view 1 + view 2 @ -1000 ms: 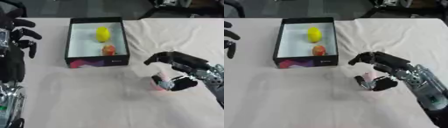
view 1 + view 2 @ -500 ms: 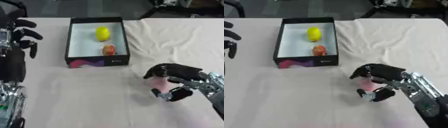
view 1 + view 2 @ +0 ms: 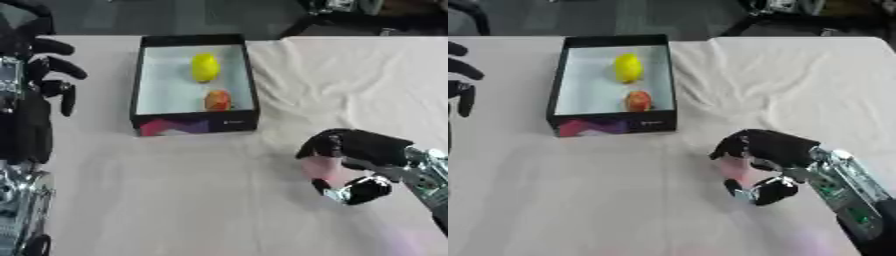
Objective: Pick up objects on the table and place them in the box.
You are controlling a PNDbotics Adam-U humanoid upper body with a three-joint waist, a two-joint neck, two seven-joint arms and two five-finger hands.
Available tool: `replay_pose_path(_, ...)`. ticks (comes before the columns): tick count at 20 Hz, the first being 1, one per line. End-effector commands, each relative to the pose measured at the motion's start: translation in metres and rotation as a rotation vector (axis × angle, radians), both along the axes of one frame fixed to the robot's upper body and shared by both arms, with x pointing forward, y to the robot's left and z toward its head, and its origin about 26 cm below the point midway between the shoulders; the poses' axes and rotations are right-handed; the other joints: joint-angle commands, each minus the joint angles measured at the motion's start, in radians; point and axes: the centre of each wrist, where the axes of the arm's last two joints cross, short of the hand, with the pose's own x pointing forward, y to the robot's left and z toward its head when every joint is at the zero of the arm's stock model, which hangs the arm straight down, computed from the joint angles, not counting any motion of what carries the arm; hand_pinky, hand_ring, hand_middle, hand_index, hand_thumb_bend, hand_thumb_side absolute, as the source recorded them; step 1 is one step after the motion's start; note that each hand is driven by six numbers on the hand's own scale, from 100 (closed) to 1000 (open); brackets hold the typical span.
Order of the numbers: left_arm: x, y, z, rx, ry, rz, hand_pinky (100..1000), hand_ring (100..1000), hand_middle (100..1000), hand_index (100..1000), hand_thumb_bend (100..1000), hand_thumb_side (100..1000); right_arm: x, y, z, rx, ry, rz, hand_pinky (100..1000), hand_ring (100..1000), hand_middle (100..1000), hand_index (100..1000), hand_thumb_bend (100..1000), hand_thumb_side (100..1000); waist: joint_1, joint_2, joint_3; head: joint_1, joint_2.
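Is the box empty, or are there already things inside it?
Not empty. The box holds a yellow fruit and a smaller red-orange fruit on its white floor.

Black box (image 3: pixel 194 121) with white floor, yellow fruit (image 3: pixel 205 67), red-orange fruit (image 3: pixel 217 100), pink object (image 3: pixel 325 169).
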Motion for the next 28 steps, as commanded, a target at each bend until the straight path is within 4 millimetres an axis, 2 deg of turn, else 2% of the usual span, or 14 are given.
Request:
replay_pose_path(1,-0.001,0.004,0.006,0.010,-0.025,0.013,100,456,549,802,100,809,0.000,-0.010,0.007,-0.034,-0.035,-0.040,882,861,789,870,100,296,-0.010,-0.013,-0.002,0.004,-0.002)
replay_pose_path(7,-0.001,0.005,0.006,0.011,-0.024,0.015,100,457,549,802,100,809,0.000,-0.018,0.005,-0.029,-0.058,-0.111,878,858,783,861,100,293,-0.009,-0.013,-0.004,0.006,-0.002)
replay_pose_path(9,-0.001,0.004,0.006,0.011,-0.024,0.015,100,457,549,802,100,809,0.000,-0.019,0.005,-0.030,-0.060,-0.122,875,851,754,836,100,289,-0.009,-0.013,-0.004,0.006,-0.002)
replay_pose_path(14,0.000,0.004,0.006,0.011,-0.024,0.015,100,457,550,802,100,810,0.002,-0.020,0.004,-0.003,-0.097,-0.133,850,790,540,695,100,260,-0.009,-0.012,-0.003,0.005,-0.002)
replay_pose_path(15,0.000,0.004,0.006,0.011,-0.023,0.015,100,457,550,803,100,810,0.002,-0.020,0.004,0.007,-0.110,-0.135,842,770,475,630,100,251,-0.009,-0.012,-0.003,0.005,-0.002)
replay_pose_path(17,-0.001,0.004,0.006,0.011,-0.024,0.015,100,457,550,802,100,810,0.003,-0.020,0.006,0.033,-0.148,-0.142,830,744,400,555,100,242,-0.009,-0.012,-0.003,0.004,-0.002)
replay_pose_path(18,0.000,0.004,0.006,0.011,-0.023,0.015,100,457,550,802,100,810,0.003,-0.020,0.008,0.049,-0.173,-0.145,808,698,305,462,100,229,-0.009,-0.013,-0.003,0.004,-0.002)
replay_pose_path(19,0.000,0.004,0.006,0.011,-0.023,0.015,100,457,550,802,100,810,0.004,-0.020,0.010,0.064,-0.197,-0.148,808,698,305,462,100,229,-0.009,-0.013,-0.003,0.004,-0.002)
replay_pose_path(21,-0.001,0.004,0.005,0.011,-0.022,0.014,100,457,550,803,100,810,0.005,-0.020,0.016,0.097,-0.256,-0.151,775,625,207,363,100,213,-0.009,-0.013,-0.003,0.004,-0.002)
replay_pose_path(28,-0.001,0.004,0.005,0.012,-0.022,0.013,100,457,550,803,100,809,0.015,-0.019,0.044,0.168,-0.426,-0.119,756,593,177,328,100,202,-0.009,-0.014,-0.002,0.000,-0.002)
